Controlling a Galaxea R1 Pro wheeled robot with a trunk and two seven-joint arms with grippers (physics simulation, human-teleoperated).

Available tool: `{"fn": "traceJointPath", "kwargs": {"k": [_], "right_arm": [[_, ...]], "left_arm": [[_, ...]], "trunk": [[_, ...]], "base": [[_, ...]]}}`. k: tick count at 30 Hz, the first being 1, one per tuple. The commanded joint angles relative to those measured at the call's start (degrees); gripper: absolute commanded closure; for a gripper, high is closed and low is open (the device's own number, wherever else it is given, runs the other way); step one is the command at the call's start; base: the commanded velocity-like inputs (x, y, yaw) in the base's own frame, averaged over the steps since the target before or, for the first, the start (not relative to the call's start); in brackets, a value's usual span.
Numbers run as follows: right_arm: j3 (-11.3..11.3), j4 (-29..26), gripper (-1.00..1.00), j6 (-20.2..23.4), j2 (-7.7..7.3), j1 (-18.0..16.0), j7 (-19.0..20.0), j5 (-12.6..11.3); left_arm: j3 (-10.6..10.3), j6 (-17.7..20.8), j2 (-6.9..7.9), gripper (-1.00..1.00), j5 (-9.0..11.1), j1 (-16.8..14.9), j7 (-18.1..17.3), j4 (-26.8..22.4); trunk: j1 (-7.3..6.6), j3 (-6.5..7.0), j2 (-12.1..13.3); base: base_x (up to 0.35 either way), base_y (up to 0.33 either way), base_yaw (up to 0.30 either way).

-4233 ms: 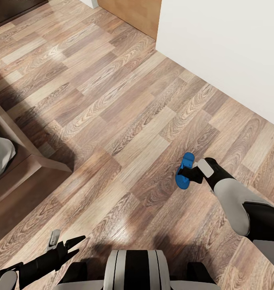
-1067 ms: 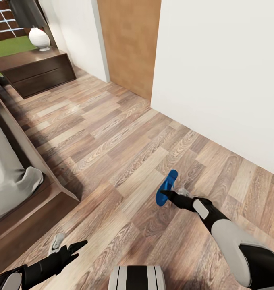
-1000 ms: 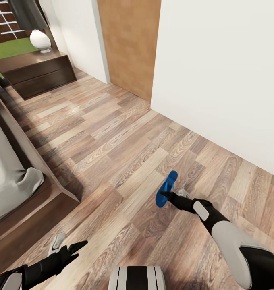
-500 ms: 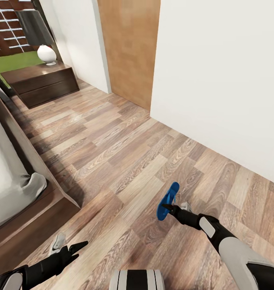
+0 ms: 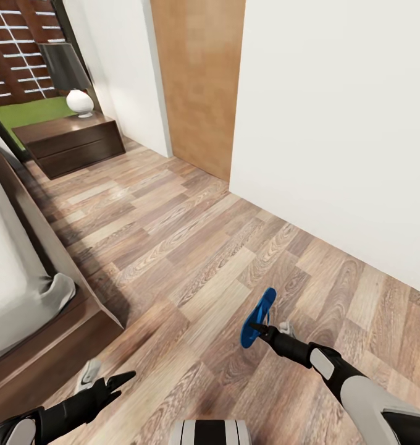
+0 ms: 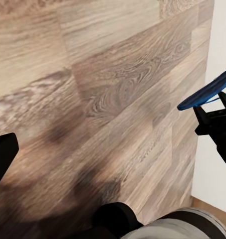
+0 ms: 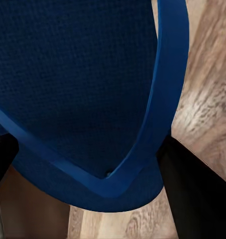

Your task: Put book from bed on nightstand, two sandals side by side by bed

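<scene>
While right gripper pinches bright blue flat flip-flop sandal edge-on, slip risk; left gripper jaws probably spread, empty.

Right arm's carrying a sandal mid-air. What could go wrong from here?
1. The right gripper pinches the sandal near one end, so most of it hangs free above the floor; it might slip or swing out while moving.
2. The bed frame corner juts out on the robot's left, near the open left gripper; a turn toward it could clip it.
</scene>
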Motion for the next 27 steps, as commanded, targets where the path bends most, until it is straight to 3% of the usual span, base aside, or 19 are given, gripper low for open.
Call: {"fn": "traceJointPath", "kwargs": {"k": [1,27], "right_arm": [[-0.49,0.30,1.00,0.50,0.02,-0.01,0.49,0.03],[-0.44,1.59,1.00,0.29,0.29,0.05,1.22,0.25]], "left_arm": [[0.09,0.31,-0.01,-1.00,-0.22,-0.03,-0.24,-0.02],[0.20,0.48,-0.01,-1.00,-0.54,-0.03,-0.56,0.00]], "trunk": [[-0.04,0.19,0.00],[-0.71,5.95,0.35]], "base": [[0.000,0.000,0.000],[0.000,0.000,0.000]]}}
